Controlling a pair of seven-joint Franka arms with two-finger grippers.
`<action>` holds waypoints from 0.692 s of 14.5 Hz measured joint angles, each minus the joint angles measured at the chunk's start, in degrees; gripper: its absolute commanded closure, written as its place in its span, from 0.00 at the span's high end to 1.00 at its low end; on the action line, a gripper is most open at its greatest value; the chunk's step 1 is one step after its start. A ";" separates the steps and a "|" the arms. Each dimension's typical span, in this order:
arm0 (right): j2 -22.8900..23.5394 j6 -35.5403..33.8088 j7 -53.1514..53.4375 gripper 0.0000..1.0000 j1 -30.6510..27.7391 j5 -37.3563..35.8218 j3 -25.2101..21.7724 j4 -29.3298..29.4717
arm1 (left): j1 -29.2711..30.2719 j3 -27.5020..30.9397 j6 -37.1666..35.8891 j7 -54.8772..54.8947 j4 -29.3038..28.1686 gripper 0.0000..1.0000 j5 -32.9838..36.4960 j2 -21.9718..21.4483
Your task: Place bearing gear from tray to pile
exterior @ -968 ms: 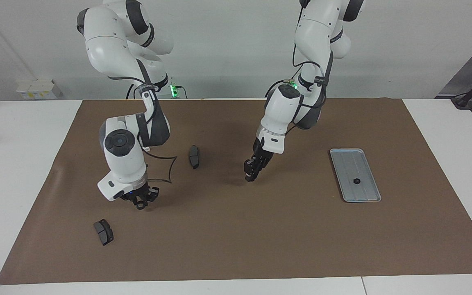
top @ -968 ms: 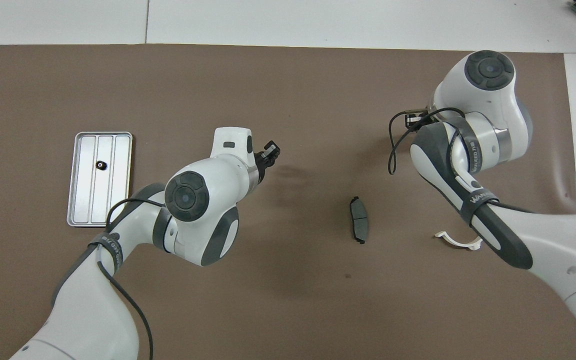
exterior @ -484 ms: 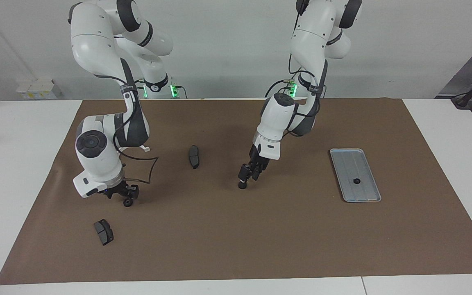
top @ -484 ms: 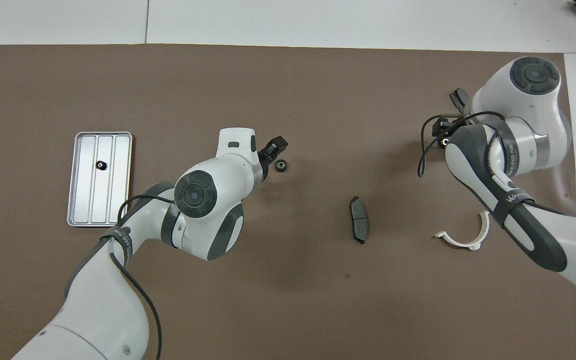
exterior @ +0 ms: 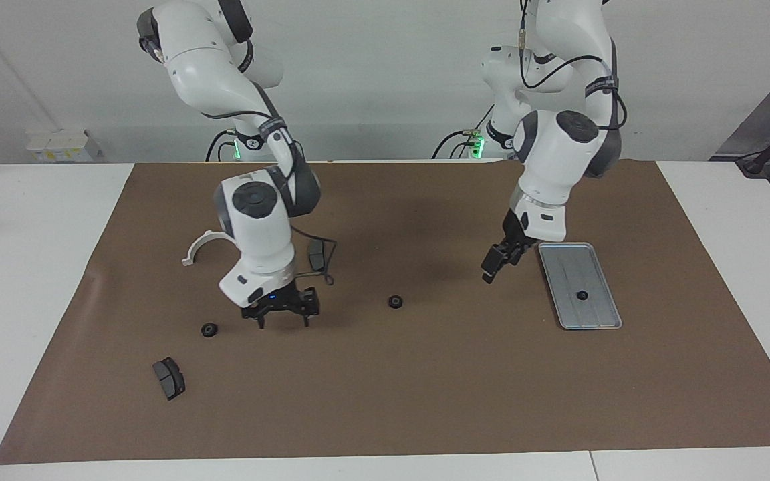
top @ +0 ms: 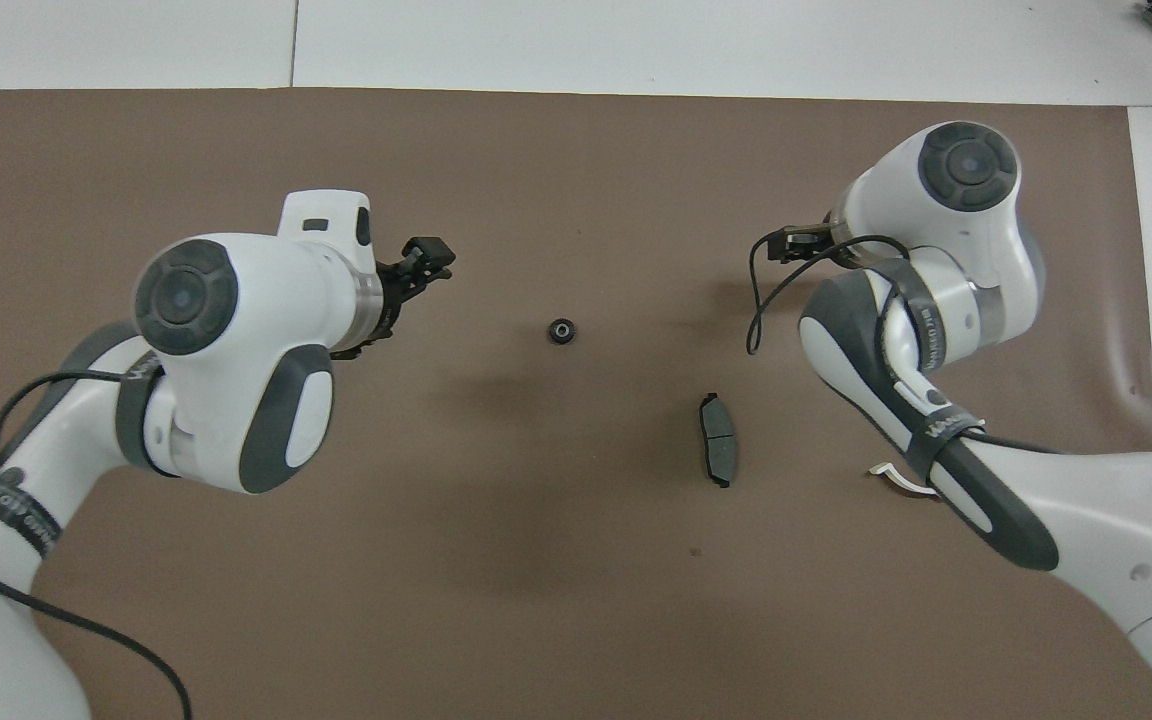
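A small black gear (top: 561, 330) is seen lying alone on the brown mat (top: 576, 620) near the middle of the table. A dark grey brake pad (top: 717, 453) is laid nearer to the robots, toward the right arm's end. Part of a white plastic arch (top: 896, 480) is glimpsed beside the right arm. The left gripper (top: 426, 265) and the right gripper (top: 798, 243) are raised over bare mat, nothing being held.

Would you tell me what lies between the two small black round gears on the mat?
In the facing view, the right tool hangs between gears and.
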 measured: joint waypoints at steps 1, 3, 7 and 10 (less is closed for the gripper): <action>0.23 1.64 2.41 1.00 3.05 0.00 0.01 -0.05 | 2.26 0.03 -0.14 4.92 -0.23 1.00 0.74 0.14; 1.36 4.15 6.89 1.00 8.15 0.00 -0.05 0.00 | 6.67 0.06 -0.14 15.84 -0.83 1.00 1.46 0.41; 3.22 6.60 10.23 1.00 13.75 0.00 -0.14 0.28 | 13.52 0.10 1.50 32.86 -1.48 1.00 1.84 2.19; 4.29 6.82 12.32 0.95 16.37 -0.09 -0.28 0.27 | 15.31 0.04 7.92 36.59 -1.74 0.95 3.58 7.16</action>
